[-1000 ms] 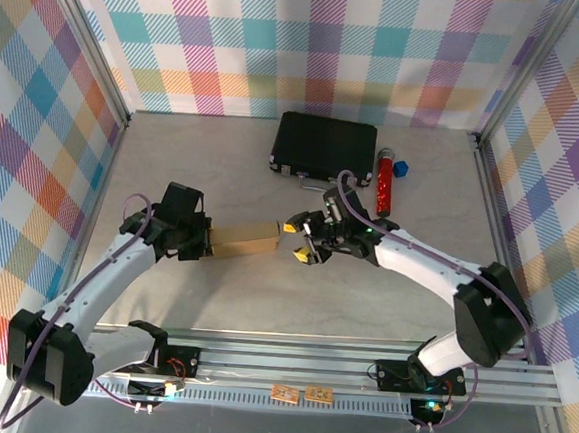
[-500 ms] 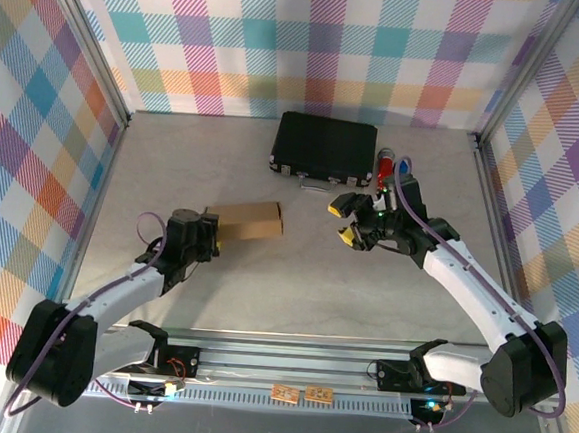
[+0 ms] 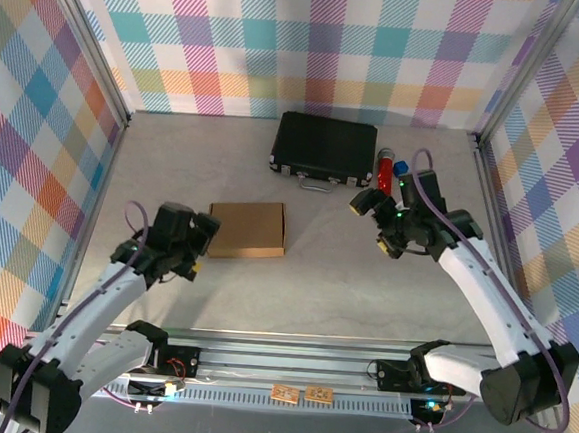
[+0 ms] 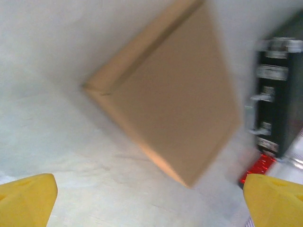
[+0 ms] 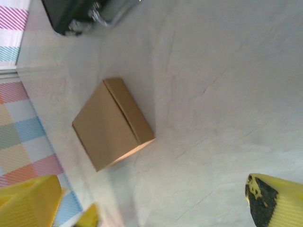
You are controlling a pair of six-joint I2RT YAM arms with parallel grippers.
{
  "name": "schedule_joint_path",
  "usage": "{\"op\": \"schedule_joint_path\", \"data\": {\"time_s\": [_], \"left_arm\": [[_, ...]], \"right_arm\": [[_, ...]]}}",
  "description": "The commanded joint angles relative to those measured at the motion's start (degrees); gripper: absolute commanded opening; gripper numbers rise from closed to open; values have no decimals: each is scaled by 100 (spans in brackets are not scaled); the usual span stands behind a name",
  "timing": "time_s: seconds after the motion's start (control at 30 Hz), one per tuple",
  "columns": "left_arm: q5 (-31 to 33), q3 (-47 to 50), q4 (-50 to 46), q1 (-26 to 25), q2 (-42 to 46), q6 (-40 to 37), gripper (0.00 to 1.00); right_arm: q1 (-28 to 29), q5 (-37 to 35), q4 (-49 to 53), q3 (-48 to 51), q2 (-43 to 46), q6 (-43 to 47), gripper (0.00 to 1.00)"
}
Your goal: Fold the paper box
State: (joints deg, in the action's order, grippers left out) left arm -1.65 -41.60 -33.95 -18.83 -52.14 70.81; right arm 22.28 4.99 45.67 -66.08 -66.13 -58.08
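The paper box (image 3: 247, 229) is a closed, flat brown cardboard box lying on the table left of centre, with nothing touching it. My left gripper (image 3: 202, 245) sits just left of it, open and empty. In the left wrist view the box (image 4: 175, 99) lies ahead, blurred, beyond the spread yellow fingertips (image 4: 26, 198) of the left gripper (image 4: 151, 208). My right gripper (image 3: 371, 226) hangs open well to the right of the box. In the right wrist view the box (image 5: 111, 125) is far off and the right gripper (image 5: 151, 203) has only bare table between its fingers.
A black hard case (image 3: 325, 147) with a handle lies at the back, behind the box. A red cylinder (image 3: 384, 174) and a small blue piece (image 3: 402, 168) lie to its right, near my right arm. Plaid walls enclose the table on three sides.
Both grippers let go of the box and opened wide; the left stayed beside it, the right drew back to the far right. The box now lies flat on the table.
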Motion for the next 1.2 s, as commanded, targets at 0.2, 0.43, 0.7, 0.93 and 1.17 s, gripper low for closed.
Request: {"op": "schedule_joint_path", "data": {"time_s": [0.2,0.43,0.7,0.93,1.17], "left_arm": [[3052,-1604,-2043,54,204,-2606,100],[4459,395,64,80,1216,-5089,100],[3311,2156,2969,782,848,-6075,100],[1858,2425,5474,1562,-847,-6133,100],[981,1955,7275,1967,-2630,-6413,100]], "right_arm": [[-103,-4167,232,464,1876,2885,99],[-224,-4755,-3463,3978,3157,5102,99],[-811,-3348,-5820,4787,844,5745,99],[-1719,-1567,-8597,4805,-578,5846,99],[-1905,-1144,-10235,4787,-2100,5810,99]]}}
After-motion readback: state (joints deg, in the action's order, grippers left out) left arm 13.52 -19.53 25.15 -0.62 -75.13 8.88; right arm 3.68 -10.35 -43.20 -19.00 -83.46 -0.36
